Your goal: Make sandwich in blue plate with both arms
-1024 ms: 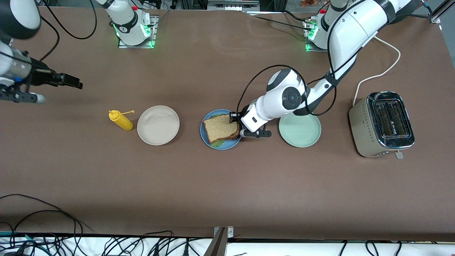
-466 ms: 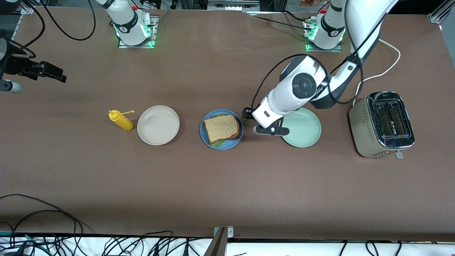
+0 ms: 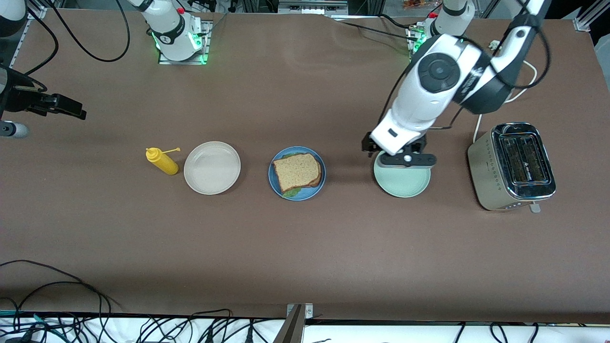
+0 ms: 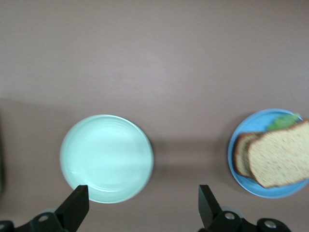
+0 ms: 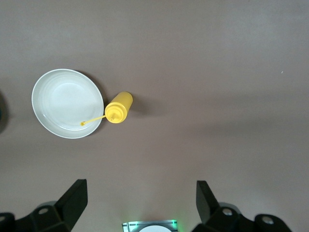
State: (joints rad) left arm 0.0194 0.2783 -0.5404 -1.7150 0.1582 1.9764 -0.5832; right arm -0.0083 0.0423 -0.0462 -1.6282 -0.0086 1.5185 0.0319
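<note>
While the brown table (image 3: 295, 247) carries everything, the blue plate (image 3: 316, 188) near its middle serves as the landmark. The left arm (image 3: 429, 95) reaches from its base out over the table, and the left gripper (image 3: 376, 148) hangs in the air over the edge of the pale green plate (image 3: 405, 183), toward the left arm's end of the table from the blue plate. Its jaws stand wide apart with nothing between them; in the left wrist view the two black fingertips (image 4: 77, 205) frame bare table, with the pale green plate (image 4: 106, 157) and the blue plate (image 4: 241, 140) both below.

The right arm waits up at the right arm's end of the table, well apart from the blue plate. The right gripper (image 3: 66, 108) is in the air over bare table there, jaws also spread and empty, as its fingertips (image 5: 77, 193) show in the right wrist view.

A silver toaster (image 3: 512, 164) stands at the left arm's end, past the pale green plate from the blue plate. A beige plate (image 3: 212, 167) lies beside the blue plate toward the right arm's end, and a yellow mustard bottle (image 3: 162, 162) lies just beside that one.

The sandwich (image 3: 296, 171) rests on the blue plate, top toast slice flat, a bit of green lettuce (image 3: 291, 192) peeking out at the edge nearer the front camera.
</note>
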